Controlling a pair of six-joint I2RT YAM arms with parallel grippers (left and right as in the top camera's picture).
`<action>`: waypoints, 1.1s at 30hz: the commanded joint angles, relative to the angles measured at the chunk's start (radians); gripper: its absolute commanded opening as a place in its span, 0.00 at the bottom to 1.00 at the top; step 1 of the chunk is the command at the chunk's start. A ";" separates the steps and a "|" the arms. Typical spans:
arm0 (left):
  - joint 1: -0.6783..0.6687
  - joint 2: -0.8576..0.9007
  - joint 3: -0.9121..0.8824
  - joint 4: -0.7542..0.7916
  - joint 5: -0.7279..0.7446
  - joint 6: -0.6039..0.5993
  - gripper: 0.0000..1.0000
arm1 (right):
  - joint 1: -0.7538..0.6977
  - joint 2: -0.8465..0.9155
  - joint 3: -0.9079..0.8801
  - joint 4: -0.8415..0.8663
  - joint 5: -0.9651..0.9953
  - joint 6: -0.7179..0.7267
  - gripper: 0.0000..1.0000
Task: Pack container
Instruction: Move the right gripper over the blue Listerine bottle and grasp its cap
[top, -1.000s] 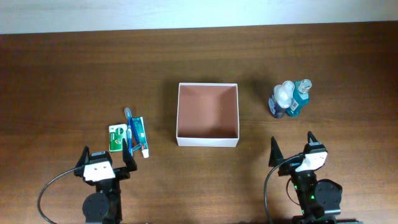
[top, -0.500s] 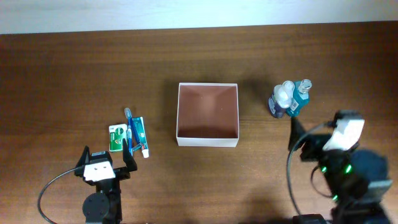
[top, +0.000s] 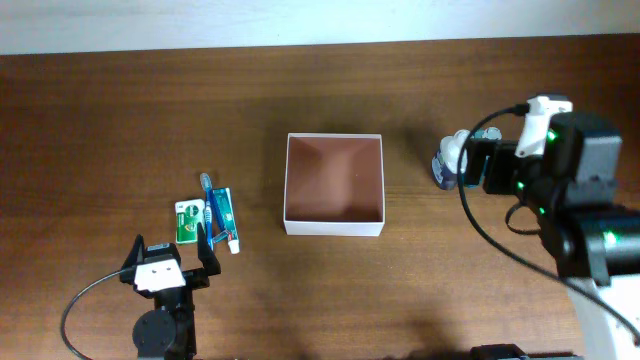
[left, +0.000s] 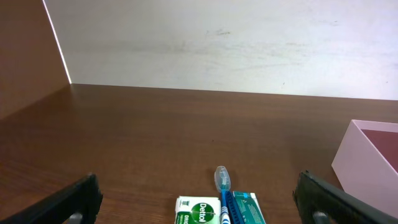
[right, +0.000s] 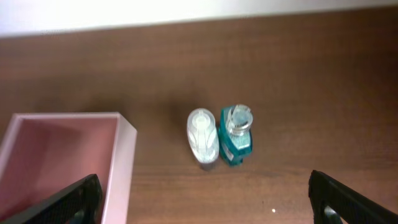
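Observation:
The container (top: 334, 228), a square white-walled box with a reddish-brown inside, stands mid-table and holds nothing; it also shows in the right wrist view (right: 126, 163) and the left wrist view (left: 362, 163). A white-capped bottle (right: 203, 134) and a teal bottle (right: 236, 135) stand together to its right. My right gripper (right: 202, 200) is open and empty, raised above and just short of them. A green soap box (top: 186, 221), blue toothbrush (top: 208, 200) and toothpaste box (top: 226, 216) lie at the left. My left gripper (left: 199, 200) is open and empty, just in front of them.
The right arm (top: 565, 160) hangs over the table's right side and hides most of the teal bottle from overhead; the white-capped bottle (top: 452, 160) still shows. A pale wall runs along the table's far edge.
The right arm has risen from the front edge and moved forward to the two bottles. The left arm and all objects have not moved.

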 joint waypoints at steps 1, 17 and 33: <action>0.006 -0.010 0.000 -0.007 0.007 0.019 1.00 | -0.003 0.065 0.023 -0.006 0.017 -0.028 0.96; 0.006 -0.010 0.000 -0.007 0.007 0.019 1.00 | -0.037 0.260 0.024 0.070 0.148 -0.026 0.61; 0.006 -0.010 0.000 -0.007 0.007 0.019 1.00 | -0.103 0.393 0.023 0.175 0.101 -0.081 0.55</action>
